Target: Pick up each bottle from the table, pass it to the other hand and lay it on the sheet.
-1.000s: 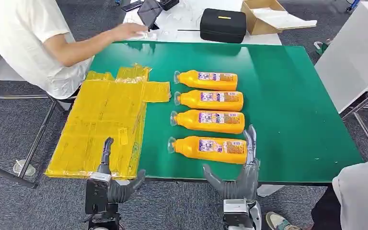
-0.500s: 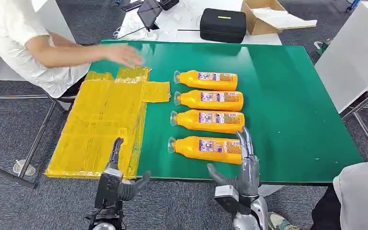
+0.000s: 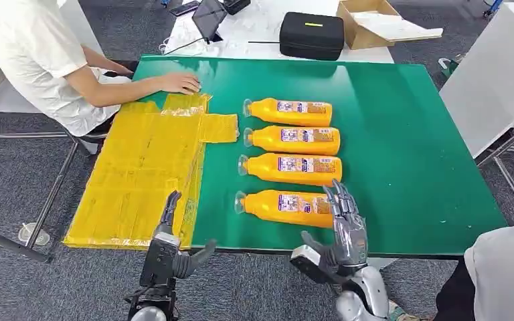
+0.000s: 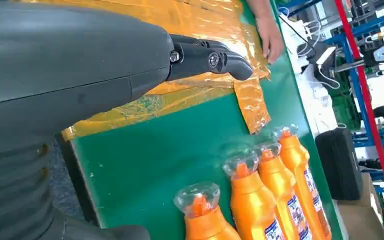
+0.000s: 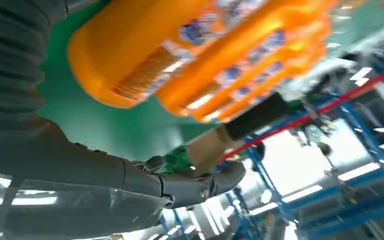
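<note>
Your right hand (image 3: pixel 340 231) is spread and empty at the base end of the nearest bottle (image 3: pixel 284 208), which lies at the 6 o'clock end of the row on the bench (image 3: pixel 408 147). Wrap the labelled body fully before lifting. Your left hand (image 3: pixel 170 251), also splayed and empty, waits by the sheet (image 3: pixel 140 167) at 9 o'clock.

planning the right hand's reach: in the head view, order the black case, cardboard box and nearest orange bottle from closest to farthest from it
From the right hand:
1. Orange plastic bottle, front row, by the fingers.
2. Black zippered case, beyond the table's far edge.
3. Open cardboard box, far right corner.
</note>
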`<state>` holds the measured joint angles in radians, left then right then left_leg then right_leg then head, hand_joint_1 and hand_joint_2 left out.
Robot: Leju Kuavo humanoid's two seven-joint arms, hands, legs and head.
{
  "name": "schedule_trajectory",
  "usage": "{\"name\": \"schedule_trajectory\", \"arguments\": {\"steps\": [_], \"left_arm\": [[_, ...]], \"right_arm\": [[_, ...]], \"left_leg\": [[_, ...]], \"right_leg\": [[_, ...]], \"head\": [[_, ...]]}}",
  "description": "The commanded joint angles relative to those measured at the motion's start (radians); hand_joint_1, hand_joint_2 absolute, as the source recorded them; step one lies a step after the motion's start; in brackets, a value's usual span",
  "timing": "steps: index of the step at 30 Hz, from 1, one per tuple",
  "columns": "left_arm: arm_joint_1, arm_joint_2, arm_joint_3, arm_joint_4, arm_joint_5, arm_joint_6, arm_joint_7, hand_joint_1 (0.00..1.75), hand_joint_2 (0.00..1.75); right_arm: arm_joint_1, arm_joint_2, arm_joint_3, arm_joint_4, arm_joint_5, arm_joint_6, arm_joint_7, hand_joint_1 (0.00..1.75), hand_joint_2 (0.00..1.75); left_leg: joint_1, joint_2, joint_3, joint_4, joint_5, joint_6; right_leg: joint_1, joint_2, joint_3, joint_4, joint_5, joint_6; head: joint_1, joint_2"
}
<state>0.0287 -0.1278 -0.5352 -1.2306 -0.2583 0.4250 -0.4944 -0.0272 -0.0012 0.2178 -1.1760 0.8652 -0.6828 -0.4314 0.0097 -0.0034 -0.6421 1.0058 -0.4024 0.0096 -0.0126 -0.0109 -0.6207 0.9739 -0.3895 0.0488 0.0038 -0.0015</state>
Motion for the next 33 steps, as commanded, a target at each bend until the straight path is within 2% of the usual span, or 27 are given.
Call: {"name": "schedule_trajectory", "arguments": {"steps": [1, 4, 5, 8, 11, 13, 14, 16, 21, 24, 27, 33], "left_arm": [[-0.053, -0.015, -0.021, 0.068, 0.001, -0.015, -0.013, 0.0, 1.75], [-0.06, -0.02, -0.021, 0.078, 0.002, -0.018, -0.019, 0.0, 1.75], [-0.061, -0.022, -0.019, 0.08, 0.005, -0.017, -0.026, 0.0, 1.75], [-0.058, -0.021, -0.021, 0.063, 0.01, -0.023, -0.032, 0.0, 1.75], [-0.061, -0.022, -0.018, 0.064, 0.011, -0.024, -0.033, 0.0, 1.75], [-0.061, -0.022, -0.018, 0.064, 0.011, -0.024, -0.033, 0.0, 1.75], [-0.061, -0.022, -0.018, 0.064, 0.011, -0.024, -0.033, 0.0, 1.75], [-0.061, -0.022, -0.018, 0.064, 0.011, -0.024, -0.033, 0.0, 1.75], [-0.056, -0.024, -0.025, 0.038, 0.019, -0.032, -0.05, 0.0, 1.75], [-0.058, -0.026, -0.027, 0.036, 0.02, -0.035, -0.05, 0.0, 1.75], [-0.058, -0.029, -0.022, 0.039, 0.023, -0.038, -0.053, 0.0, 1.75], [-0.063, -0.037, -0.019, 0.039, 0.023, -0.042, -0.056, 0.0, 1.75]], "right_arm": [[-0.142, -0.05, 0.028, 0.329, 0.156, -0.015, 0.109, 0.0, 1.75], [-0.151, -0.038, -0.012, 0.36, 0.189, -0.015, 0.115, 0.0, 1.75], [-0.147, -0.027, -0.057, 0.354, 0.282, -0.015, 0.13, 0.0, 1.75], [-0.166, -0.02, -0.093, 0.399, 0.404, -0.015, 0.164, 0.0, 1.75], [-0.214, -0.024, -0.072, 0.499, 0.385, -0.015, 0.181, 0.0, 1.75], [-0.214, -0.024, -0.072, 0.499, 0.385, -0.015, 0.181, 0.0, 1.75], [-0.214, -0.024, -0.072, 0.499, 0.385, -0.015, 0.181, 0.0, 1.75], [-0.214, -0.024, -0.072, 0.499, 0.385, -0.015, 0.181, 0.0, 1.75], [-0.277, -0.062, -0.009, 0.601, 0.431, 0.021, 0.29, 0.0, 1.75], [-0.29, -0.073, 0.003, 0.614, 0.444, 0.028, 0.307, 0.0, 1.75], [-0.31, -0.088, 0.04, 0.637, 0.517, 0.032, 0.399, 0.0, 1.75], [-0.334, -0.077, 0.024, 0.669, 0.462, 0.2, 0.407, 0.0, 1.75]], "left_leg": [[0.001, 0.002, 0.01, 0.0, -0.004, 0.0], [0.0, 0.001, 0.004, -0.001, -0.001, 0.0], [0.0, 0.001, 0.006, -0.001, -0.002, 0.0], [0.0, 0.0, 0.004, -0.001, -0.001, 0.0], [0.001, 0.001, 0.003, 0.0, -0.001, 0.0], [0.001, 0.002, 0.009, 0.0, -0.003, 0.0], [0.001, 0.0, 0.005, -0.001, -0.001, 0.0], [0.001, -0.001, 0.006, 0.0, -0.001, 0.0], [0.001, 0.0, 0.01, 0.0, -0.001, 0.0], [0.001, -0.001, 0.011, 0.0, 0.0, 0.0], [0.001, -0.001, 0.012, 0.0, 0.0, 0.0], [0.0, -0.001, 0.015, 0.0, 0.001, 0.002]], "right_leg": [[0.001, 0.003, 0.009, -0.001, -0.003, -0.003], [0.001, 0.001, 0.004, -0.001, -0.001, -0.001], [0.001, 0.001, 0.006, -0.001, -0.001, -0.001], [0.001, 0.0, 0.004, -0.001, -0.001, -0.001], [0.001, 0.001, 0.003, -0.001, -0.001, -0.001], [0.002, 0.003, 0.008, -0.001, -0.002, -0.002], [0.001, 0.0, 0.005, -0.001, -0.001, -0.001], [0.001, 0.0, 0.006, -0.001, -0.001, -0.002], [0.001, 0.0, 0.01, -0.001, -0.001, -0.002], [0.001, -0.001, 0.01, -0.001, -0.001, -0.001], [0.001, -0.001, 0.011, -0.001, 0.0, -0.001], [0.0, -0.001, 0.012, -0.001, 0.0, -0.002]], "head": [[0.0, 0.0], [0.0, 0.0], [0.0, 0.0], [0.0, 0.0], [0.0, 0.0], [0.0, 0.0], [0.0, 0.0], [0.0, 0.0], [0.0, 0.0], [0.0, 0.0], [0.0, 0.0], [0.0, 0.0]]}}
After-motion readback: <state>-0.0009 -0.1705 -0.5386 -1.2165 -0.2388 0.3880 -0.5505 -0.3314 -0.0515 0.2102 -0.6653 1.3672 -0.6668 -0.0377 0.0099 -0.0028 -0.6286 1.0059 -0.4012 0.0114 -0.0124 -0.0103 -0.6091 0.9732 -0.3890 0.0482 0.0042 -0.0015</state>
